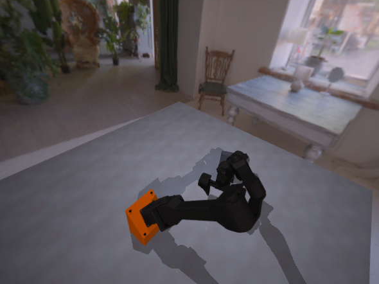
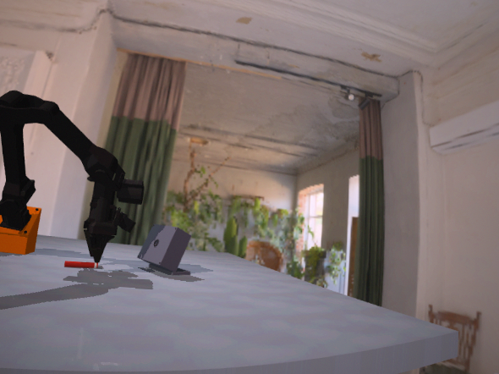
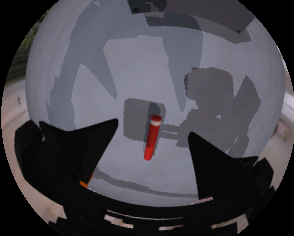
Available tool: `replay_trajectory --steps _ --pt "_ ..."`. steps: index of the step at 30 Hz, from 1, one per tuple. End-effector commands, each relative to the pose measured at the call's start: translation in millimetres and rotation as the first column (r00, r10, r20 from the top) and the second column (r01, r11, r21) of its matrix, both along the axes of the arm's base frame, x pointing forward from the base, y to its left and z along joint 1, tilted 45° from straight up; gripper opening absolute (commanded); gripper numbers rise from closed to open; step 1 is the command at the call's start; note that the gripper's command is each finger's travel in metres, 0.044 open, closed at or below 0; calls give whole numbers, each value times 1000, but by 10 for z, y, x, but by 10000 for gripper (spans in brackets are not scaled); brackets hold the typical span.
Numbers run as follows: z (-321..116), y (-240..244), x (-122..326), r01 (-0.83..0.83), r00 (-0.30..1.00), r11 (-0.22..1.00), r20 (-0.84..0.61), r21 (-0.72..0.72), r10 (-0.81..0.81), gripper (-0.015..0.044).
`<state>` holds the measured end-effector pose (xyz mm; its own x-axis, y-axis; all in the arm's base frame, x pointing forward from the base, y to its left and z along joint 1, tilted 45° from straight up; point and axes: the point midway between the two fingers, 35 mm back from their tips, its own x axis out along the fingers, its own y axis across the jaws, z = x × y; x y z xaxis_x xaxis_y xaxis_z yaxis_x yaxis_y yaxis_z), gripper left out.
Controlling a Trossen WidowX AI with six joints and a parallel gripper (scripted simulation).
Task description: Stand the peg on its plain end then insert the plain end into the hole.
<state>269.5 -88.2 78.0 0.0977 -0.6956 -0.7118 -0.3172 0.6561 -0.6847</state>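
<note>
The red peg [image 2: 79,265] [image 3: 151,142] lies flat on the table [image 2: 254,321]. Its white-banded end points toward the panel, its plain end toward the robot base. My gripper [image 2: 97,262] [image 3: 153,128] is open and empty, pointing down low over the banded end. In the wrist view the peg lies between the spread fingers. I cannot tell the exact height of the tips above the table. The grey sloped panel [image 2: 173,247] [image 3: 205,17] [image 1: 225,155] stands beyond the peg; its hole [image 2: 156,243] shows in the exterior view. In the top view the arm hides the peg.
The orange base block [image 1: 136,220] [image 2: 17,243] carries the arm at the end away from the panel. The panel's dark foot [image 2: 179,272] rests on the table. Shadows of the arm fall across the table around the peg.
</note>
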Motion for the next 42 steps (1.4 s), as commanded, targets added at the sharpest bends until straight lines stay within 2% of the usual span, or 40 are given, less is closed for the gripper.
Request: replay_trajectory --steps 1,9,22,31,42 --pt "-45 -53 -6 -2 1000 1000 -3 -6 2 440" --pt "-110 -130 -10 -2 1000 1000 -3 -9 2 440" --pt "-110 -130 -10 -2 1000 1000 -3 -9 2 110" --pt "-110 -130 -10 -2 1000 1000 -3 -9 2 110" --pt "-110 -130 -10 -2 1000 1000 -3 -9 2 51"
